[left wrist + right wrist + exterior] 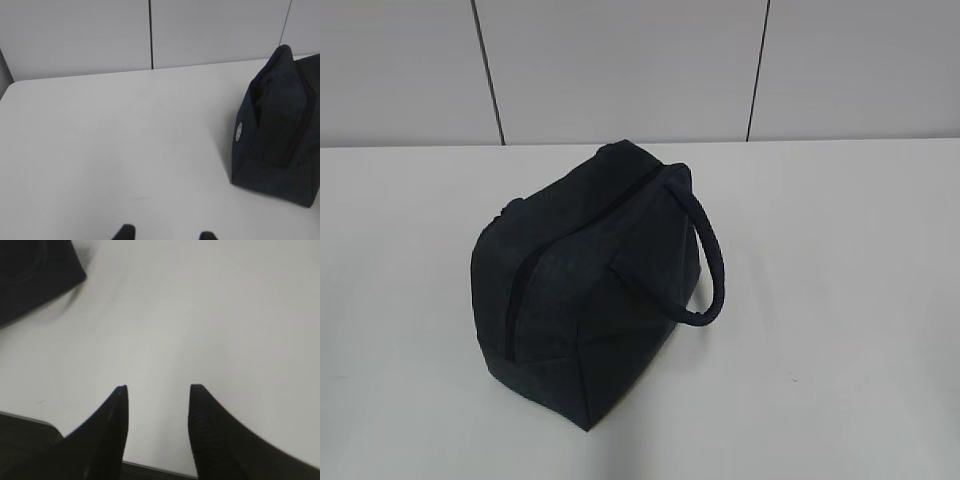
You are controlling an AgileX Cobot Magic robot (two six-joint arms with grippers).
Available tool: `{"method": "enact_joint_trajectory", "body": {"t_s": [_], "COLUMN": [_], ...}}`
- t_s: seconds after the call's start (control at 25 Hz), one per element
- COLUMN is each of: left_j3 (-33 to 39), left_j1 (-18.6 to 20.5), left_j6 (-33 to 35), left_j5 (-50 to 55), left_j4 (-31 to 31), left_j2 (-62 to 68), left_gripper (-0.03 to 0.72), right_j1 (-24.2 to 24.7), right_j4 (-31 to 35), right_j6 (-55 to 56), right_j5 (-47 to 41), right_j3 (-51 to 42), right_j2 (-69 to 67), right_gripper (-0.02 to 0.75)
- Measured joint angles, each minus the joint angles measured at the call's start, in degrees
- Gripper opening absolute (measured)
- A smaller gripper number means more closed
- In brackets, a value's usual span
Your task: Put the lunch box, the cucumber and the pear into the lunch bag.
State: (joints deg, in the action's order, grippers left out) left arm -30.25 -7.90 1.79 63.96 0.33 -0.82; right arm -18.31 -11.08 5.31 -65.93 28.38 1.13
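Both grippers hover apart-jawed, empty, over table.

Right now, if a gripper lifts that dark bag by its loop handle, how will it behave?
The lunch bag looks like soft fabric with creased sides, so it would probably sag. Its handle arches stiffly, likely padded and easy to hook. Its zipper looks shut; weight is unknowable.

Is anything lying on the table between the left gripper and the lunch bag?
No. In the left wrist view the white table is bare between the left gripper, with open fingers, and the lunch bag.
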Motion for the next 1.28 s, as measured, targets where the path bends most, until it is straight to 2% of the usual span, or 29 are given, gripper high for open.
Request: {"method": "enact_joint_trajectory", "body": {"t_s": [0.16, 0.28, 1.28], "left_j3": [0.00, 0.00, 0.00], "left_j1": [3.44, 4.12, 4.16], "left_j6": [0.00, 0.00, 0.00], "left_j5": [0.00, 0.00, 0.00], "left_j4": [0.00, 0.00, 0.00], "left_j2": [0.00, 0.00, 0.00], "left_gripper": [0.239, 0.239, 0.239], "right_j1": [6.36, 7.79, 7.92], "right_j4": [0.00, -0.11, -0.11], "right_j6": [0.00, 0.00, 0.00], "right_j5": [0.00, 0.00, 0.11], "right_j3": [0.00, 0.00, 0.00], "right_j2": [0.00, 0.00, 0.00], "right_gripper": [0.318, 0.318, 0.318]}}
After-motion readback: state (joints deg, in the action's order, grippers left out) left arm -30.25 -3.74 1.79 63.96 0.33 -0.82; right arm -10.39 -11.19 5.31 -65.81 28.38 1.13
